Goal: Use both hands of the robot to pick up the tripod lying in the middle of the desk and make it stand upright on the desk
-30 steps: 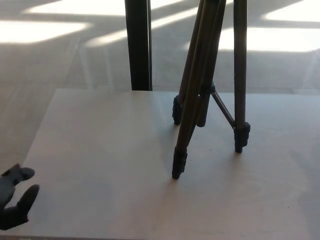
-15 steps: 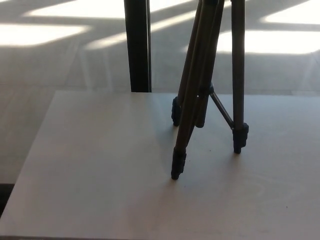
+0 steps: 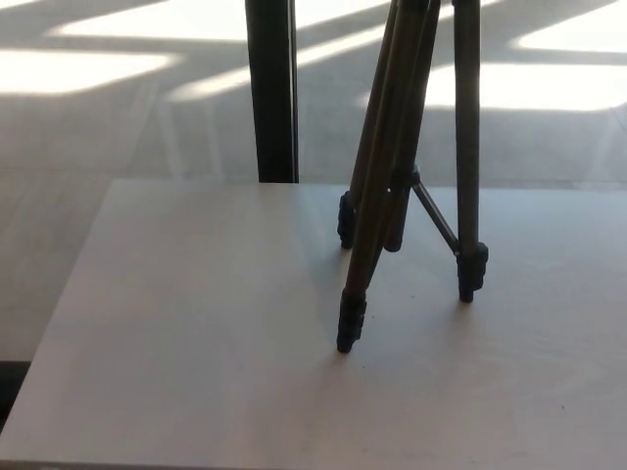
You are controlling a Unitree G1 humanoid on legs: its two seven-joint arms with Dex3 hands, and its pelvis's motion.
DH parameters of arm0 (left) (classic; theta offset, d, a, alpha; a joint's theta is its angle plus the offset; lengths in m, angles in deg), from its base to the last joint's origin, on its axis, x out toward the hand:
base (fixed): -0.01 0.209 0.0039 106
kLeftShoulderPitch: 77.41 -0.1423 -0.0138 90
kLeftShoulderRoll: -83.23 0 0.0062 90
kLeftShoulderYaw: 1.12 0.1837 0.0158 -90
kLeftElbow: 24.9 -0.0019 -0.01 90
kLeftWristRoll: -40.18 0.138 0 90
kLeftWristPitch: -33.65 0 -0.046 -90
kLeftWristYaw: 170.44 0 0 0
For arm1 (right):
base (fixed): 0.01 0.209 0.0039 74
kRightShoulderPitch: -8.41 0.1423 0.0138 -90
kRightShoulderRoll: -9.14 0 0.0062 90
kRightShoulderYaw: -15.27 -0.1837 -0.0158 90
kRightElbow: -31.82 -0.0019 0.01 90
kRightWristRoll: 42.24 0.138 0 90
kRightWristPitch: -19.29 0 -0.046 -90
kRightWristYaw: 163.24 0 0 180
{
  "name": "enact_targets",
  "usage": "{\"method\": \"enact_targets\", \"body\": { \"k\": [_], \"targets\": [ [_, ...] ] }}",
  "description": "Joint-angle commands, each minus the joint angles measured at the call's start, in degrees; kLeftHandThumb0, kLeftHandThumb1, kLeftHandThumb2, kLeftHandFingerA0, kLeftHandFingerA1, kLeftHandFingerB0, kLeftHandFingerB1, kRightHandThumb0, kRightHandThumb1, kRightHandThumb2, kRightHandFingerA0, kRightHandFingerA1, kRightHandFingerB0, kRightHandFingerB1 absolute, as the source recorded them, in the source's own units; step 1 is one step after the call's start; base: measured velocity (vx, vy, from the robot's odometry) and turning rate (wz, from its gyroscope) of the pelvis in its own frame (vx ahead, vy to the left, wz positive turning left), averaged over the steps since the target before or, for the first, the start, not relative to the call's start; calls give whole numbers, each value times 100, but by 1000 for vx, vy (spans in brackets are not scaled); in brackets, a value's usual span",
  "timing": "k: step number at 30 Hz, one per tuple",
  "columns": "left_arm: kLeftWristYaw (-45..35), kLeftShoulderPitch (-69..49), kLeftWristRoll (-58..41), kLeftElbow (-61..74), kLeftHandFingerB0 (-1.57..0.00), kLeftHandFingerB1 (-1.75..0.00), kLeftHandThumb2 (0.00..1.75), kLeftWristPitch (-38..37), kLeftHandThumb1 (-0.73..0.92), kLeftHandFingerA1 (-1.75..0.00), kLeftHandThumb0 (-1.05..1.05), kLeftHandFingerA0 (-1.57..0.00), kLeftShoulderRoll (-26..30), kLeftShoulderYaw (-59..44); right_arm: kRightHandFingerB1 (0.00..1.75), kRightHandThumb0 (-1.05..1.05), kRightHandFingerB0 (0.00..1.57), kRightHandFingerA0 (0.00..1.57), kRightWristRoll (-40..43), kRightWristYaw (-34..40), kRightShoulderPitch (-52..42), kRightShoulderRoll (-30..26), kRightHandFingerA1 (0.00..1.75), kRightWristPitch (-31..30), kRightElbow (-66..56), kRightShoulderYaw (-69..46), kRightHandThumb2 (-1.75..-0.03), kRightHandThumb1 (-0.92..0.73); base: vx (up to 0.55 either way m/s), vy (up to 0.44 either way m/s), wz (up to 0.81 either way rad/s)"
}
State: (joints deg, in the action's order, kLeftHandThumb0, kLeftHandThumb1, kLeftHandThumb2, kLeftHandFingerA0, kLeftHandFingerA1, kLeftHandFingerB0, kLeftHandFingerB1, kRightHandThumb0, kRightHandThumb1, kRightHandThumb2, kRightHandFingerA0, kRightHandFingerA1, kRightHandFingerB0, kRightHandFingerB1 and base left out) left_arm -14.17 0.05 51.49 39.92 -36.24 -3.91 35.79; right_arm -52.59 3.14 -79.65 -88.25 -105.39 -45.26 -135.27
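Note:
The dark tripod (image 3: 392, 166) stands upright on the pale desk (image 3: 196, 343), right of the middle. Its three legs are spread, with black rubber feet resting on the desk surface at the front, at the right and at the back. A thin brace links the legs low down. The top of the tripod runs out of the head view's upper edge. Neither of my hands shows in the picture.
A black vertical post (image 3: 271, 88) rises behind the desk's far edge. Beyond it lies a grey floor with bright patches of sunlight (image 3: 529, 83). The desk's left edge (image 3: 69, 294) slants down toward the bottom left corner.
My left hand, seen at the lower left a second ago, has dropped out of view. The tripod has stayed in place; the picture shifted only slightly.

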Motion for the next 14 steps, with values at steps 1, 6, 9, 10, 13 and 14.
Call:
{"method": "enact_targets", "body": {
  "k": [1, 6, 9, 10, 13, 14],
  "targets": [
    [-7, -413, -1290, -1650, -29, -68, 64, -165, 71, -84, -79, -40, -165, -569, 30, -66, 0, 0, 695, 780, -898, 1107, 31, 730, 1210, -342, -92, -53, 0, 0, 0],
    [147, -554, -1284, -1912, -32, -73, 63, -276, 69, -91, -79, -46, -42, -453, 35, -72, 2, 0, 821, 529, -1090, 1071, 30, 1409, 1650, 2, -89, -51, 0, 0, 0],
    [339, -659, -1242, -2021, -33, -77, 63, -302, 70, -95, -77, -50, 24, -342, 39, -67, 5, 0, 1025, 492, -1054, 1104, 36, 1442, 1752, 65, -90, -48, 0, 0, 0],
    [238, -868, -981, -2313, -28, -70, 106, -730, 62, -82, -73, -50, 193, -41, 50, -39, 0, 4, 608, 521, -1274, 1075, 55, 1224, 1492, 529, -99, -37, 0, 0, 0],
    [407, -861, -998, -2714, -30, -69, 104, -969, 58, -83, -74, -56, 360, 176, 34, -73, 12, 6, 665, 428, -1520, 1028, 52, 1459, 1459, 812, -61, -74, 0, 0, 0],
    [428, -858, -1038, -2769, -30, -69, 104, -1003, 58, -83, -74, -56, 383, 209, 34, -73, 12, 6, 705, 434, -1550, 1017, 52, 1479, 1456, 855, -61, -74, 0, 0, 0]
  ]
}}
